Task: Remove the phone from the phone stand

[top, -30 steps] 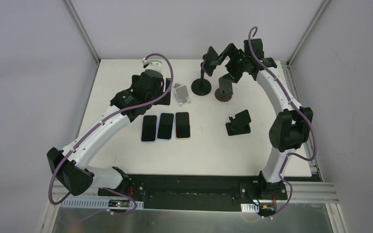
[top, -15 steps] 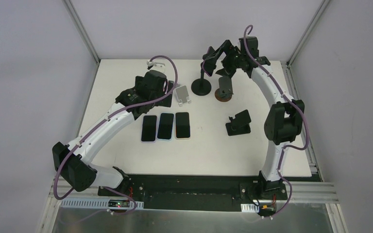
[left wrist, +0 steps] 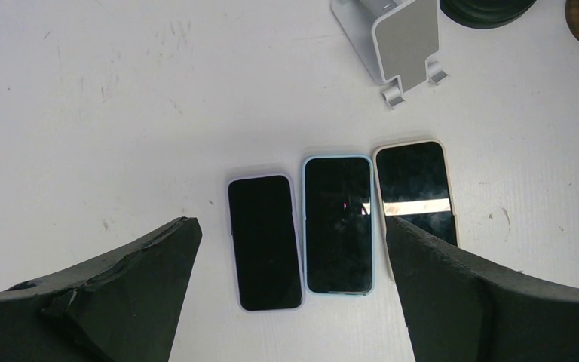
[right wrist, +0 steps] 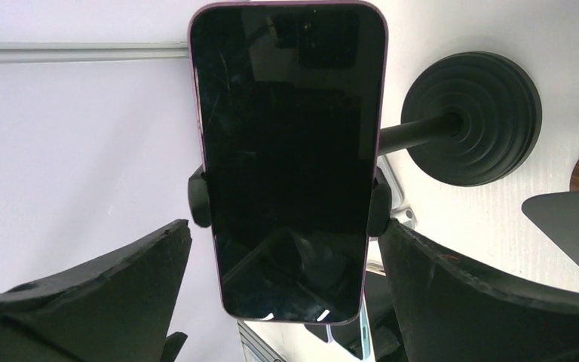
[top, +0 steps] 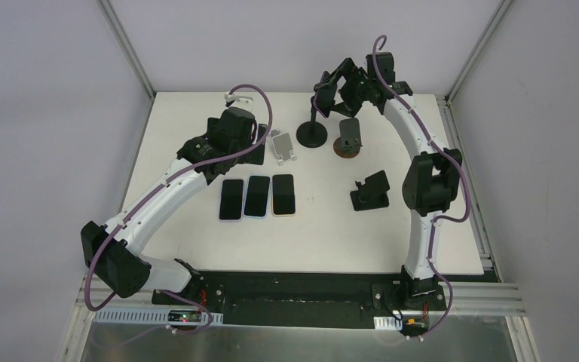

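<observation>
Left gripper (left wrist: 292,222) wide open and empty. We see it hanging over three flat phones (left wrist: 338,224) lying side by side, near-left of the phone stand (top: 313,134). Small black holder (top: 369,190) sits near-right of that stand, well apart. Silver stand (left wrist: 403,38) is just left of its round base, wood-based holder (top: 347,139) just right. Phone (right wrist: 286,151) is clipped in the phone stand's head, above the base. Right gripper (right wrist: 286,226) fully spread, one finger either side of the phone, not closed on it.
</observation>
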You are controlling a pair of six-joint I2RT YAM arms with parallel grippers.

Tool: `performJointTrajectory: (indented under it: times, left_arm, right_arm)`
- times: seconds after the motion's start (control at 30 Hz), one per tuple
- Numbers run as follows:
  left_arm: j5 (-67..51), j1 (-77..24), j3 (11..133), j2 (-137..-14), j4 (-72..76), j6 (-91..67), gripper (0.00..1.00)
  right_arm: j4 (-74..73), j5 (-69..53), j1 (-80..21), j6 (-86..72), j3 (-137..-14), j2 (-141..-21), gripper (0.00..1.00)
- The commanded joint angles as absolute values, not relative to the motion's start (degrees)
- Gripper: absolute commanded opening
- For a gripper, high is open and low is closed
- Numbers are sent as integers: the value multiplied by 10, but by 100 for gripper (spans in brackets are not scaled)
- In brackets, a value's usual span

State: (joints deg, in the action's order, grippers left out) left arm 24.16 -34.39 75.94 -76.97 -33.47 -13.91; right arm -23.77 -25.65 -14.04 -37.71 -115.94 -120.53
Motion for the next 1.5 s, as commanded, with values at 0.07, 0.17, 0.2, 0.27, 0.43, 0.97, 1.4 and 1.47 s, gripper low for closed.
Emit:
performJointTrajectory:
  times: [0.07,0.17,0.2,0.27,0.43,0.97,1.4,1.47]
  left_arm:
    - [232,-337,762,-761,-335,-140,99]
    - [231,-336,762,-760,-335,-141,99]
    - [230,-336,762,-760,-336,-141,99]
    - [228,-335,762,-760,-336,-141,99]
    - [223,-332,762,-760,-336,-143,99]
    - [221,-329,759,-757,-336,-144,99]
    - [218,-325,759,-760,-336,-144,99]
    - [219,-325,759,-761,-336,-143,99]
  right_arm:
    - [-265,-236,-159,-370,-1188,-1215,99]
    - [-270,-232,-163,-368,-1185,-1215,99]
    - [-271,-231,-163,-368,-1184,-1213,99]
    - [-272,-230,-166,-367,-1181,-1211,96]
    - [-270,-223,-170,-369,-1172,-1203,90]
    - [-265,-229,-171,-348,-1171,-1182,33]
    - [-276,-213,-186,-290,-1074,-1052,0]
    - [-274,-219,-189,-290,-1045,-1029,0]
